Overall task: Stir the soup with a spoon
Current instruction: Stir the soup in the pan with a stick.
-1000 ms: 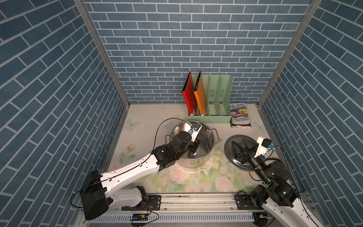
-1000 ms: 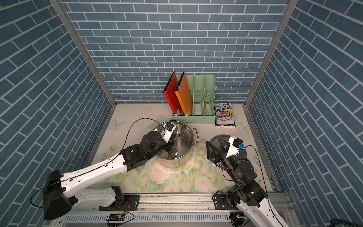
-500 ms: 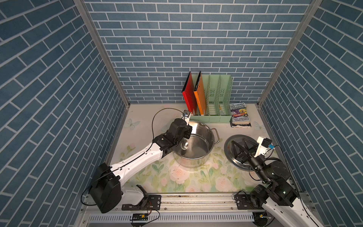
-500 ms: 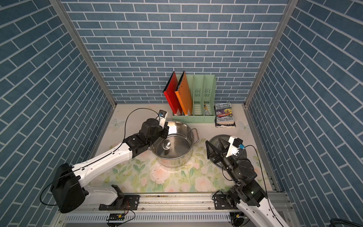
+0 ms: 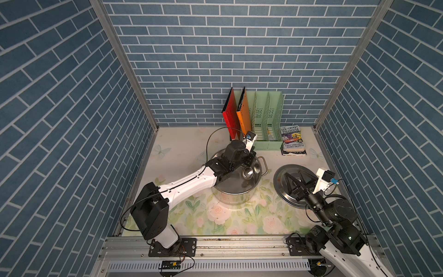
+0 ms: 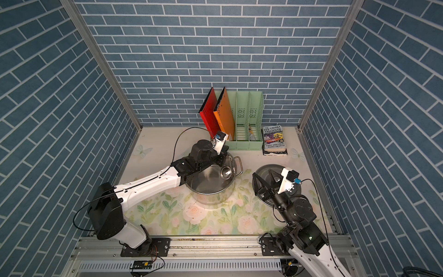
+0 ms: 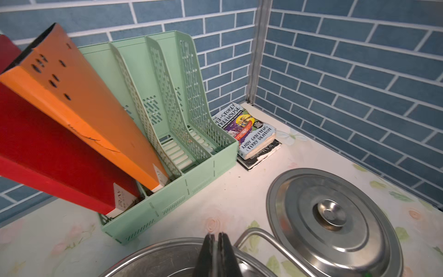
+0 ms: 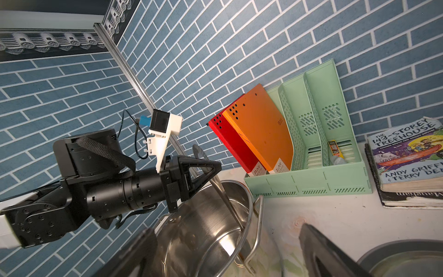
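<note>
Bright, even overhead light greets you in both top views; only soft shadows hug pot [image 5: 237,195]. Glare streaks pot's steel inside and lid [image 7: 335,220]. Brick lines bow toward edges in your wrist views. Right wrist view: near fingers [image 8: 323,251] dark, out of focus; background stays crisp.

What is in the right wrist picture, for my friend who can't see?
The robot's left hand pinches a long steel spoon that leans down into a shiny, empty steel pot. Behind stand a green file rack with a red folder and an orange folder, and stacked books.
</note>
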Motion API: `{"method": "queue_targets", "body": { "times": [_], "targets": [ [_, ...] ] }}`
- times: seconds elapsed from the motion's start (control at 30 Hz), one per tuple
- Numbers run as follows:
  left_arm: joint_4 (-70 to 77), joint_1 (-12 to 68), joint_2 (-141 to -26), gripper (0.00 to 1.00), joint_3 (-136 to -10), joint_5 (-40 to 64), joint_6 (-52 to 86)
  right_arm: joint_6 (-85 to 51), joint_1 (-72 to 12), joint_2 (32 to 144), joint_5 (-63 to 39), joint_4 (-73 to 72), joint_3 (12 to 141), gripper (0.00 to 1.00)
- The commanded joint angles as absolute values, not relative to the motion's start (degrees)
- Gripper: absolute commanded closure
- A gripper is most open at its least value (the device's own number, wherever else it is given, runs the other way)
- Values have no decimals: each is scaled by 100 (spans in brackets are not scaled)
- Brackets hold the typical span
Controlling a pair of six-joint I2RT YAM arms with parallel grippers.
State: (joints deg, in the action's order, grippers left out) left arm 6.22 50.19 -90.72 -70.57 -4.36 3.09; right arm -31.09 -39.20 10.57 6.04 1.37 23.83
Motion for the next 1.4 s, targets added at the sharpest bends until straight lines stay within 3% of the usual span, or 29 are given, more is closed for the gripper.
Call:
{"method": "queue_targets", "body": {
  "times": [0.0, 0.5, 0.73, 1.03, 1.37],
  "targets": [
    [770, 5342, -8939, 100, -7037, -360, 212, -3068, -3935, 1034, 669, 82, 2505, 3],
    [-146, 5871, -7015, 100, -5341, -1620, 575, -3103, -3938, 1213, 573, -261, 2302, 3],
    [-612, 5197, -6469, 100, -4959, -1993, 700, -3111, -3942, 1371, 477, -414, 2302, 3],
    [7, 4202, -7240, 100, -5371, -1690, 392, -3133, -3933, 1241, 523, -255, 2351, 3],
    [643, 4287, -8401, 100, -6556, -791, 337, -3137, -3937, 990, 650, 43, 2435, 3]
  ]
}}
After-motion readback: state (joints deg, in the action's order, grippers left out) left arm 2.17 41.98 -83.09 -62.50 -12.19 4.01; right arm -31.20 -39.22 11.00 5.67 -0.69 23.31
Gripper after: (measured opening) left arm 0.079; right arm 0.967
